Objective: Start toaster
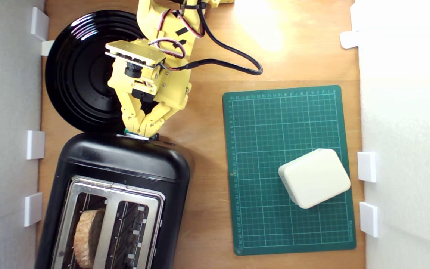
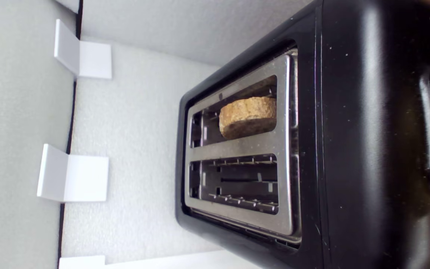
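Two-slot toaster glossy black, silver top | bread in one slot | jaws narrow at lever

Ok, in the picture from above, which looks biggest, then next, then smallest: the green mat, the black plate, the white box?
1. Green mat, clearly biggest.
2. Black plate, though the arm hides part of it.
3. White box, smallest.

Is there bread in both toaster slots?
No. Only one slot of the toaster holds bread; the other slot shows bare wires.
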Motion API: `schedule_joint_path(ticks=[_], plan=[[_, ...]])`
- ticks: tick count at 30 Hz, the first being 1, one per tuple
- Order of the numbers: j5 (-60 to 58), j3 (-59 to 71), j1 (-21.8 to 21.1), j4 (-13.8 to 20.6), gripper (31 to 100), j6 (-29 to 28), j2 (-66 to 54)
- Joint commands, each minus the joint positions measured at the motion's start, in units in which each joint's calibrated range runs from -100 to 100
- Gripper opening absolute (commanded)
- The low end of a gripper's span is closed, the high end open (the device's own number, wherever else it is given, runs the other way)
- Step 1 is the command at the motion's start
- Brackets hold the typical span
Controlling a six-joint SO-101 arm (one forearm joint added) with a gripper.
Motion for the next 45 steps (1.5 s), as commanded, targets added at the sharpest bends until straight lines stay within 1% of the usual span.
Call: schedule_joint_path(ticks=[1, 5, 12, 16, 20, 25, 32, 35, 39, 41, 45], plan=[[-1.34, 2.21, 0.70, -0.05, 31.3, 1.19, 0.16], [-1.68, 5.03, 0.78, -0.05, 31.3, 1.82, -0.17], [-6.91, 9.85, 0.78, -0.05, 31.3, 1.61, -0.09], [-7.25, 10.21, 0.94, -0.05, 31.3, 1.61, 0.24], [-7.76, 10.30, 2.37, -0.14, 31.3, 1.56, 1.66], [-11.45, 10.30, 3.72, -0.05, 31.3, 1.56, 4.82], [-13.16, 10.30, 3.72, -0.42, 31.3, 1.51, 6.16], [-13.42, 12.57, 3.72, -0.14, 31.3, 1.51, 6.24], [-20.18, 17.66, 3.87, -0.89, 31.3, 1.45, 6.16], [-22.84, 19.84, 4.11, -0.52, 31.3, 0.72, 6.16], [-24.12, 21.20, 4.35, -0.14, 31.3, -0.12, 6.24]])
